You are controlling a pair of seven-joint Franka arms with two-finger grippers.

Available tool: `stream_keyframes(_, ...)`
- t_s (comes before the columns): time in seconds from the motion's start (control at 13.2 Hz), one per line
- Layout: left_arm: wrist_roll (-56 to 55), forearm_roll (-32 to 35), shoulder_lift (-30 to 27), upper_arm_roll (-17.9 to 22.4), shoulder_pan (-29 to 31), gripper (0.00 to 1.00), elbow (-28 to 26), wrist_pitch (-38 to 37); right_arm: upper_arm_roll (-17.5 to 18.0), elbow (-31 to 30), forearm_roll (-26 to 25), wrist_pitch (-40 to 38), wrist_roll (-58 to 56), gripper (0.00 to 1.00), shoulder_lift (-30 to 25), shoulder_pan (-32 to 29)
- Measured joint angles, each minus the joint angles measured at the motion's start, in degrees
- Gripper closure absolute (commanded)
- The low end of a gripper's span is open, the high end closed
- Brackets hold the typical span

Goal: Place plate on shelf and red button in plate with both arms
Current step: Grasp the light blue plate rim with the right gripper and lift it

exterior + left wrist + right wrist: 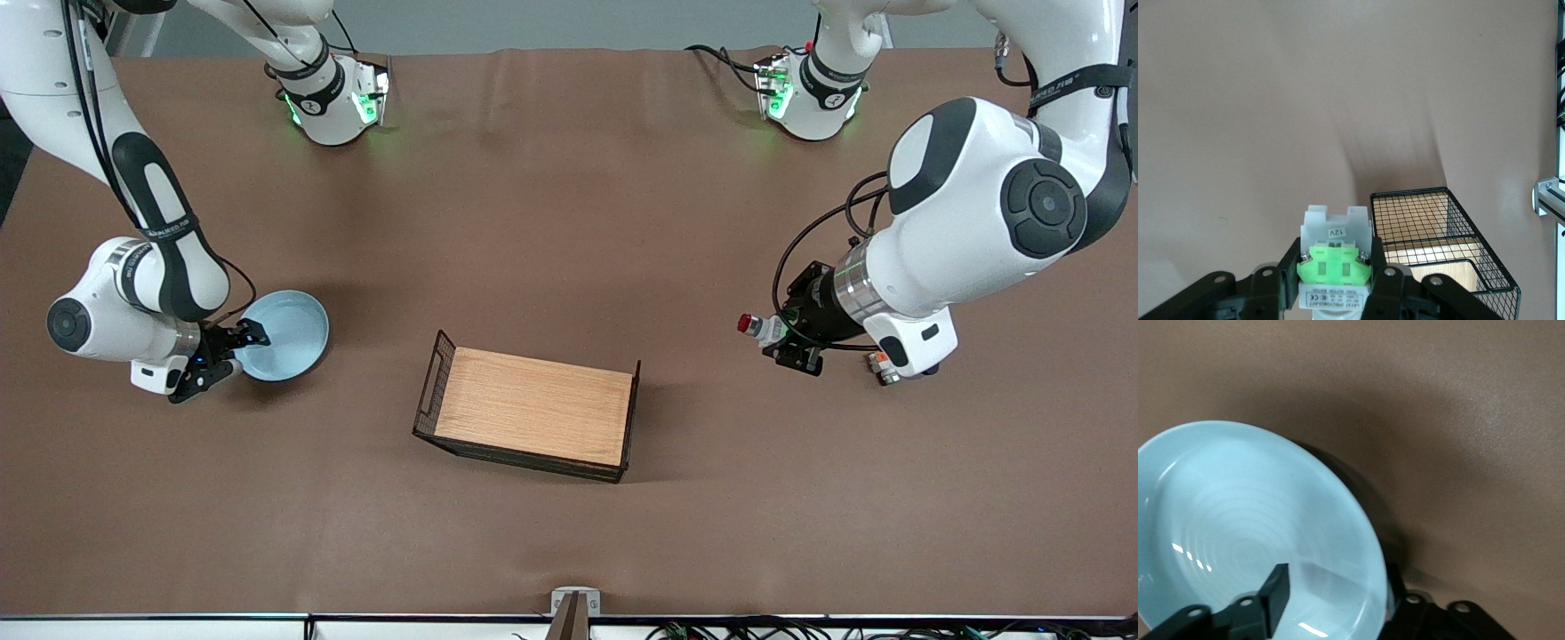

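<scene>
The pale blue plate (pixel 289 333) (pixel 1238 513) lies on the table toward the right arm's end. My right gripper (pixel 242 351) (pixel 1335 593) straddles its rim, open. One finger (pixel 1275 597) is inside the plate with a gap to the rim, and the other is outside. My left gripper (pixel 784 340) (pixel 1335 273) is shut on the red button (pixel 756 324) (pixel 1333 261), over bare table toward the left arm's end. The button is held level with its red cap pointing toward the basket. In the left wrist view its green block sits between the fingers.
A black wire basket with a wooden floor (pixel 533 404) (pixel 1418 217) stands mid-table, nearer the front camera than both grippers. A small white part with an orange block (pixel 880 361) lies under the left arm's wrist.
</scene>
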Motion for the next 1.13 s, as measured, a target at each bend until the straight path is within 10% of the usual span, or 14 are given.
stream_keyframes(1.13, 2.0, 0.0, 0.1, 0.0, 0.6, 1.00, 0.0, 0.0, -0.6, 0.8, 0.7, 0.2, -9.4, 1.00, 0.2, -1.3)
